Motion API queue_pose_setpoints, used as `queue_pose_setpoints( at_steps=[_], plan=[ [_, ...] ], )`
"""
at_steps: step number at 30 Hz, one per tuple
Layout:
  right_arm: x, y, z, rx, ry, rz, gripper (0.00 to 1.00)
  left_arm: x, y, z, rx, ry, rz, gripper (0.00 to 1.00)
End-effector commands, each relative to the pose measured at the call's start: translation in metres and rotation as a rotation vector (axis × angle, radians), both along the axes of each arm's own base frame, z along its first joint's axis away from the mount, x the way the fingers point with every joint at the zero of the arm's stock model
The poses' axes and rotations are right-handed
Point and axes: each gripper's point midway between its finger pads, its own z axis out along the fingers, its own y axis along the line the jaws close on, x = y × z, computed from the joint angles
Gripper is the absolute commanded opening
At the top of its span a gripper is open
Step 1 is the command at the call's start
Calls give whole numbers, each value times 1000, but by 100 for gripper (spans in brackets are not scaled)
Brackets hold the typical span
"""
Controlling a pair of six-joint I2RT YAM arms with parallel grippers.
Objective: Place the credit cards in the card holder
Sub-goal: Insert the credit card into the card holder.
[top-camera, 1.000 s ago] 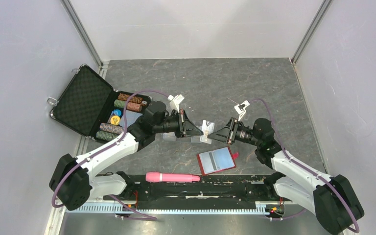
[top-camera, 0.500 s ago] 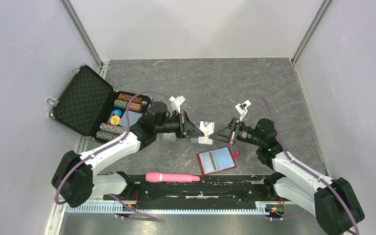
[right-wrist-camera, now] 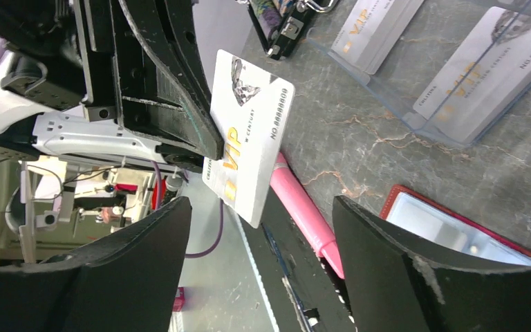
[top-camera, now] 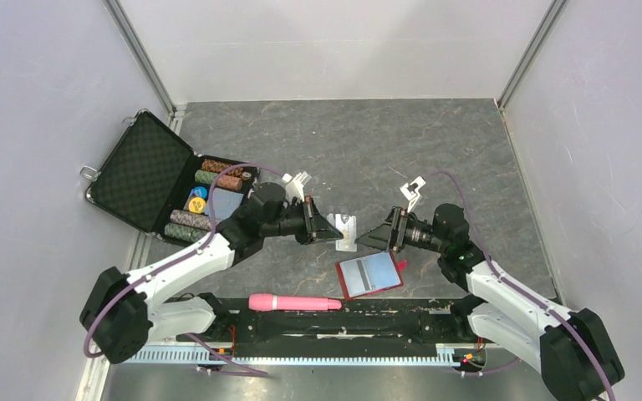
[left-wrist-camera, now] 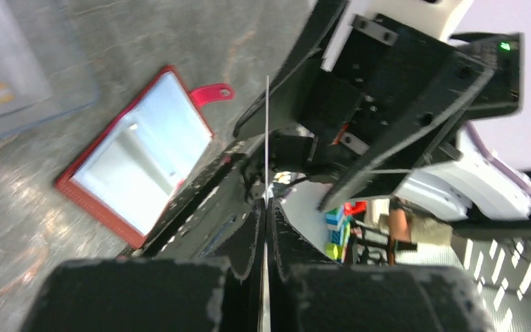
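Nearest you, a pink cylinder (top-camera: 294, 302) lay along the near edge. Just beyond it the red card holder (top-camera: 371, 275) lay open and flat on the worktop (top-camera: 435, 150), pale pockets up. At its 11 o'clock, raised off the worktop, your left pincer (top-camera: 333, 227) was clamped on one credit card (right-wrist-camera: 249, 138) by one edge. Your right pincer (top-camera: 366, 236) faced the card's free side with its jaws apart, holding nothing. Judge the card light, stiff and slick, so pinch it well in from the rim. More cards (right-wrist-camera: 477, 69) lay in the clear case (right-wrist-camera: 401, 76) beyond. Open room lay from 12 to 2 o'clock, while the chip briefcase (top-camera: 146, 171) crowded 10 o'clock.
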Motion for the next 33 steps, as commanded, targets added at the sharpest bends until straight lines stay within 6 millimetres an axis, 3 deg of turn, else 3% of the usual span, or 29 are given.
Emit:
queue_pose_setpoints(
  at_steps=[1, 7, 13, 21, 24, 27, 33],
  plan=[
    [2, -6, -12, -50, -19, -31, 81, 7, 26, -22, 197, 46, 219, 2],
    [3, -14, -28, -124, -9, -65, 98, -1, 37, -34, 357, 41, 302, 2],
    [8, -29, -44, -252, -40, -115, 98, -11, 13, -28, 201, 52, 256, 2],
    [7, -83, -102, -652, 44, -203, 98, -27, -15, -47, 53, 124, 236, 2],
    [6, -102, -114, -759, 69, -239, 98, -32, -26, -61, 68, 136, 241, 2],
    [2, -112, -124, -812, 91, -247, 94, -36, -37, -73, 74, 140, 250, 2],
    [-18, -103, -144, -764, 160, -175, 74, -39, -55, -95, 91, 152, 258, 2]
  ],
)
